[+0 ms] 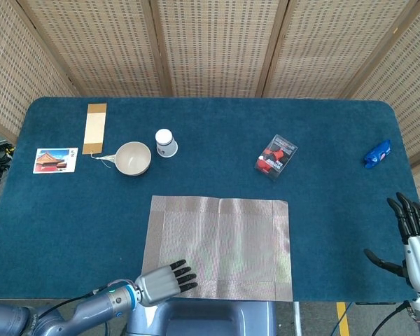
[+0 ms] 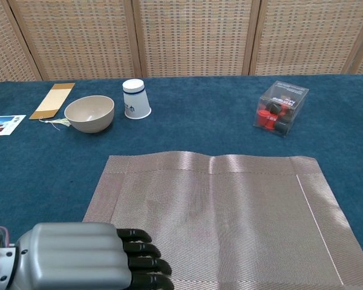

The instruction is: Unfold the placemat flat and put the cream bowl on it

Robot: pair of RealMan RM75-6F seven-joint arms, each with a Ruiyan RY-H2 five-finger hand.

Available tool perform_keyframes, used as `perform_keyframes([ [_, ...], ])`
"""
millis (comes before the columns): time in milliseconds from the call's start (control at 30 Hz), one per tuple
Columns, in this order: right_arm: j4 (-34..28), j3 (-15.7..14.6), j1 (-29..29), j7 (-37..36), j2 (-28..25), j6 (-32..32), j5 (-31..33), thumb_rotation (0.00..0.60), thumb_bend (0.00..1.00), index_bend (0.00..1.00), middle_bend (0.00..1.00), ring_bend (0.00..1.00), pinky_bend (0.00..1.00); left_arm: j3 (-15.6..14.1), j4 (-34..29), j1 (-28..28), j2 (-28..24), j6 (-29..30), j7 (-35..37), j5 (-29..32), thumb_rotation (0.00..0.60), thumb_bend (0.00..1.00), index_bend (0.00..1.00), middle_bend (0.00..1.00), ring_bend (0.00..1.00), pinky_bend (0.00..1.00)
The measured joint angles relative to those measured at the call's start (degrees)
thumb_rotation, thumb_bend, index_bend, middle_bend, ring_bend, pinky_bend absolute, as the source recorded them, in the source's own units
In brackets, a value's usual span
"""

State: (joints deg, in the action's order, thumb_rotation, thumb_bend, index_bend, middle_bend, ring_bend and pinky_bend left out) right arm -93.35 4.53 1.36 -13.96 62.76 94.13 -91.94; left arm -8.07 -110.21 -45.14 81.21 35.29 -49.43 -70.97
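Placemat (image 1: 219,248) lies spread open on the blue table (image 1: 336,133), and I take it as my landmark for everything else. It looks flat apart from a faint fold line running from its far edge toward the near one, a little left of centre in the chest view. Its far-left corner sits slightly askew, so that side edge runs at a slant.

My left hand (image 1: 165,281) is at the placemat's near-left corner, palm down, fingers (image 1: 183,276) straight and held close together, their dark tips lying over the woven surface. It grips nothing; I cannot tell whether the tips press on the mat or only hover. In the chest view the same hand (image 2: 88,258) fills the lower left, its silver back toward the camera.

My right hand (image 1: 410,238) is well off to the right of the placemat, over the table's near-right corner, fingers spread apart and empty.

Beyond the placemat's far-left corner stands the cream bowl (image 1: 133,158), upright, well apart from the mat and not on it. Just right of the bowl is a white paper cup (image 1: 166,143), turned upside down. Left of the bowl lies a tan card strip (image 1: 94,128), and further left a picture postcard (image 1: 55,160). Beyond the placemat's far-right corner sits a clear box (image 1: 276,157) with red and black pieces inside. A small blue object (image 1: 377,153) lies far to the right, near the table's edge.
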Motion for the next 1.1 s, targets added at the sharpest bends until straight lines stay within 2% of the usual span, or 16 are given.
perform_keyframes([
  [133, -0.1, -0.06, 0.01, 0.42, 0.15, -0.07, -0.05, 0.6, 0.16, 0.06, 0.0, 0.0, 0.0, -2.31, -0.12, -0.02, -0.96, 1.67, -0.3, 0.74, 0.6, 1.0, 0.0, 0.0, 0.0, 0.0],
  [267, -0.11, -0.15, 0.06, 0.85, 0.3, -0.12, -0.22, 0.6, 0.16, 0.06, 0.0, 0.0, 0.0, -2.74, 0.0, 0.36, -1.21, 3.31, 1.3, -0.25, 0.6, 0.99, 0.0, 0.0, 0.0, 0.0],
  [367, -0.09, -0.16, 0.04, 0.87, 0.32, -0.08, -0.23, 0.6, 0.16, 0.06, 0.0, 0.0, 0.0, -2.57, 0.08, 1.16, -1.3, 5.3, 3.9, -2.33, 0.6, 0.89, 0.0, 0.0, 0.0, 0.0],
  [500, 0.03, -0.14, 0.1, 0.95, 0.38, -0.22, -0.14, 0.6, 0.16, 0.06, 0.0, 0.0, 0.0, -1.61, 0.07, 2.64, -1.83, 9.16, 8.31, -5.3, 0.6, 0.67, 0.0, 0.0, 0.0, 0.0],
  [667, 0.0, -0.24, 0.16, 1.24, 0.48, -0.26, -0.35, 0.6, 0.16, 0.06, 0.0, 0.0, 0.0, 1.31, 0.58, 5.21, -3.6, 18.07, 15.76, -10.79, 0.6, 0.49, 0.0, 0.0, 0.0, 0.0],
  [833, -0.02, -0.29, 0.17, 1.27, 0.49, -0.35, -0.33, 0.6, 0.16, 0.06, 0.0, 0.0, 0.0, 5.7, 1.93, 7.61, -4.94, 25.8, 18.94, -11.94, 0.6, 0.35, 0.0, 0.0, 0.0, 0.0],
  [967, 0.22, -0.2, 0.29, 1.34, 0.56, -0.73, 0.08, 0.6, 0.16, 0.06, 0.0, 0.0, 0.0, 9.55, 5.3, 8.81, -4.24, 30.32, 18.62, -9.87, 0.6, 0.3, 0.01, 0.0, 0.0, 0.0],
  [1100, 0.57, -0.04, 0.51, 1.51, 0.77, -1.29, 0.68, 0.6, 0.16, 0.06, 0.0, 0.0, 0.0, 12.91, 11.89, 9.13, -1.84, 31.88, 17.44, -5.94, 0.6, 0.3, 0.08, 0.0, 0.0, 0.0],
])
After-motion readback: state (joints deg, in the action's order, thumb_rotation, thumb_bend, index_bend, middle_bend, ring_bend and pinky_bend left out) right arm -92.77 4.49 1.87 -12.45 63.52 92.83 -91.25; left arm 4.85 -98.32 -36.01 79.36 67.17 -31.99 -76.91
